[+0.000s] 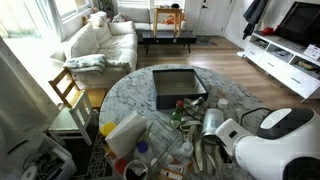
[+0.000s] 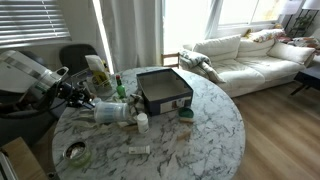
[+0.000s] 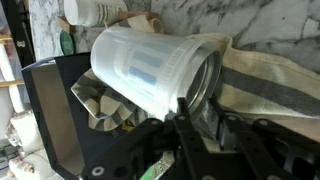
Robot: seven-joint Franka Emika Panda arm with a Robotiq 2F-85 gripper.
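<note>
**Item:** clear plastic cup (image 3: pixel 150 70), lying on its side on a striped cloth (image 3: pixel 265 85), close to the edge of the round marble table (image 2: pixel 200 140) where the arm reaches in

**Axis:** the cup's long axis runs straight away from the gripper (image 3: pixel 188 125); the mouth faces the fingers and the base points toward the middle of the table

**Gripper:** the fingers stand at the cup's rim, one seemingly just inside the mouth; it cannot be told whether they pinch the wall or only stand about it

**Neighbours:** black tray (image 2: pixel 163 92) near the cup, off to one side, toward the table's centre; small white bottle (image 2: pixel 142 122) just beside the cup's base

**In the way:** folds of the cloth crowd the lower rim; bottles and packets line the table edge around the arm
</note>
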